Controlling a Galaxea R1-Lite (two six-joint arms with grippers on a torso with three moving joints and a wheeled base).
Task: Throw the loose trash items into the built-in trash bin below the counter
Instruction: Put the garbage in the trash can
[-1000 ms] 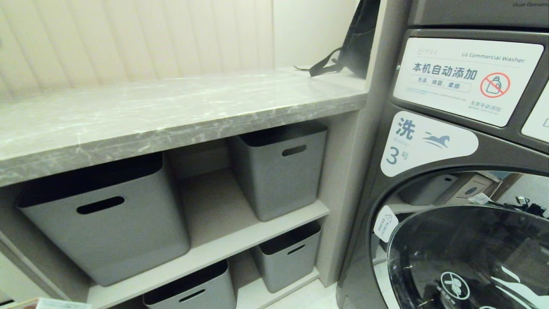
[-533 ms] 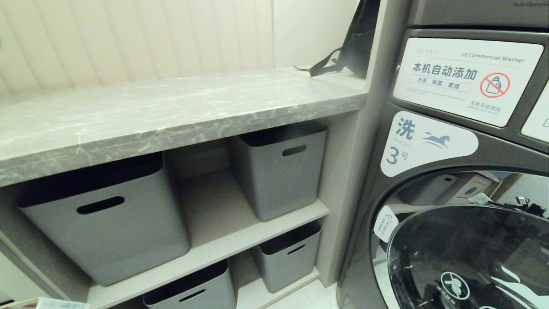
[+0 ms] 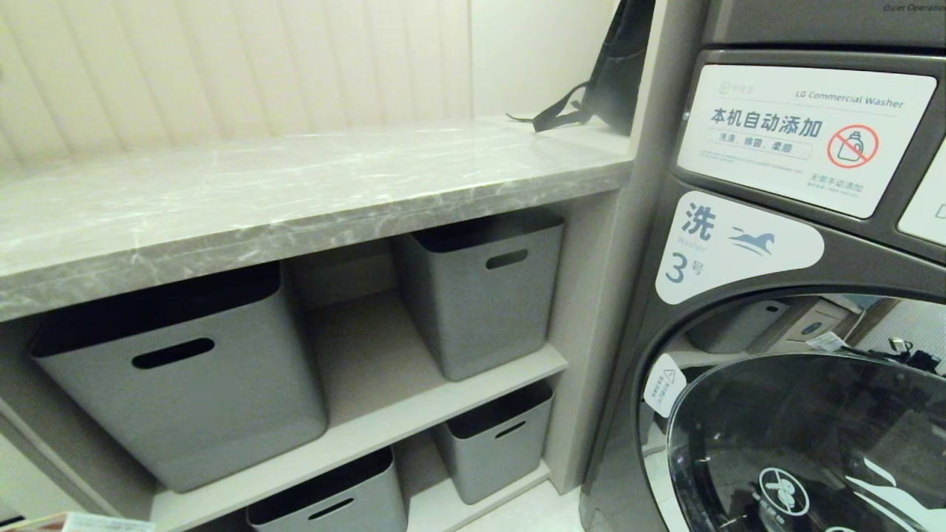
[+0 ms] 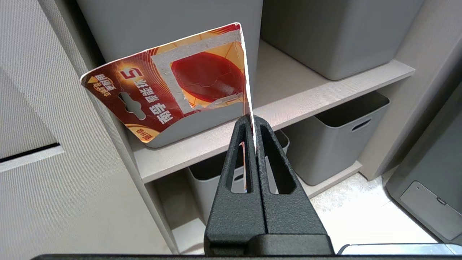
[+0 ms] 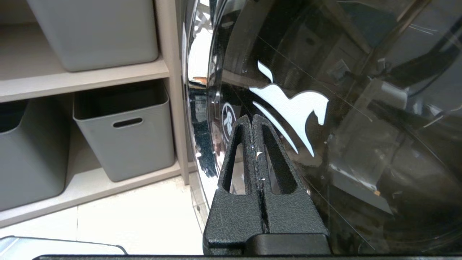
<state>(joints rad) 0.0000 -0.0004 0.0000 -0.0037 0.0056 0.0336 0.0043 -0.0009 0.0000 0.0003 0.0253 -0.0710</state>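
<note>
Left gripper (image 4: 253, 121) clamped on red-and-white carton (image 4: 169, 86) before grey tubs (image 3: 177, 369) on shelves under the desk (image 3: 295, 199), right gripper (image 5: 251, 121) closed, empty, beside washer door (image 5: 325, 108)

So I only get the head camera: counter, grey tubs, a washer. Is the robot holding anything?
Observer: Yes, the left hand is shut on a red-brown and white cardboard carton, before the shelves.
Operator: And the other hand?
Observer: The right hand is shut, holding nothing, facing the washer's glass door.
Operator: Any trash bin?
Observer: The left wrist view shows a beige cabinet front beside the shelves, no bin sticker visible.
</note>
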